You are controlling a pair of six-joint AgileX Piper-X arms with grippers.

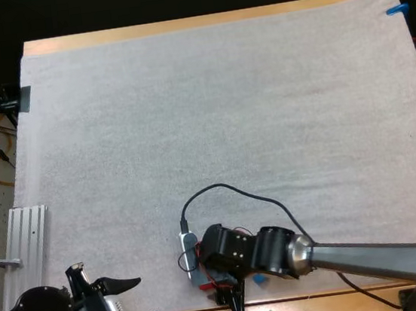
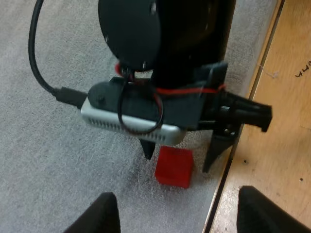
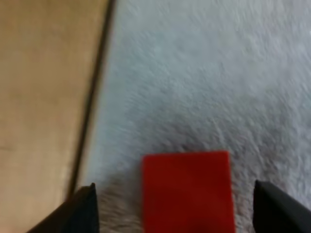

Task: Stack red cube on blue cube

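Note:
The red cube lies on the white mat close to its front edge. My right gripper hangs over it, open, with one finger on each side and neither touching it. In the left wrist view the same red cube sits between the right gripper's black fingers. From above, a sliver of the red cube shows beside the right gripper. A blue cube peeks out from under the right arm just to the right. My left gripper stands open at the lower left, holding nothing.
The mat's front edge and the bare wooden table run right next to the red cube. A metal rail lies off the mat's left side. The white mat stretches away behind the cubes.

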